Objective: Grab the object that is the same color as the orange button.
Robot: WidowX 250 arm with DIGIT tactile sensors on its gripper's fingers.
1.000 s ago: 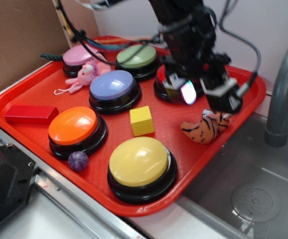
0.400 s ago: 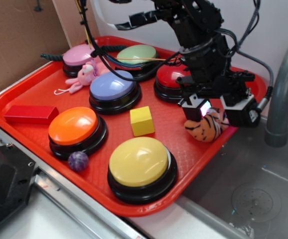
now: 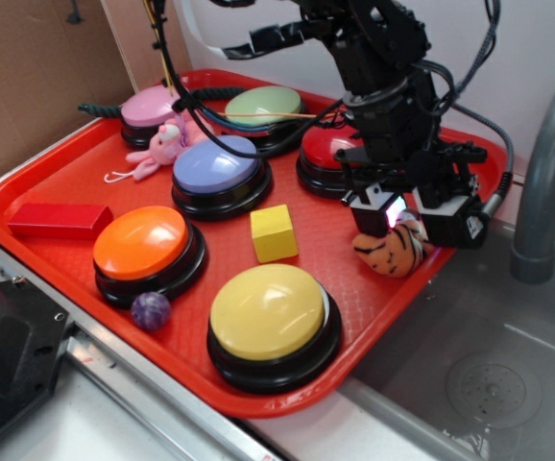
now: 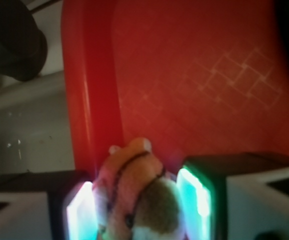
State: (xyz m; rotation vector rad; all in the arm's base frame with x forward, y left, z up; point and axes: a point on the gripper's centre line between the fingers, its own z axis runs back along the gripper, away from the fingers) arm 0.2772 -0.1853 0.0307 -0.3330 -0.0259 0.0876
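plush tiger (image 3: 390, 252) between gripper (image 3: 410, 217) fingers, red tray (image 3: 57, 178)

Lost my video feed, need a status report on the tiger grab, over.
Gripper down astride plush tiger, pads either side, jaws clamped on it. Tiger on red tray near right rim. Nothing in the way.

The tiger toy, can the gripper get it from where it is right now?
Probably yes. The gripper is already down over the tiger toy, and the wrist view shows the toy sitting between both fingers. Nothing blocks it; the yellow cube sits apart.
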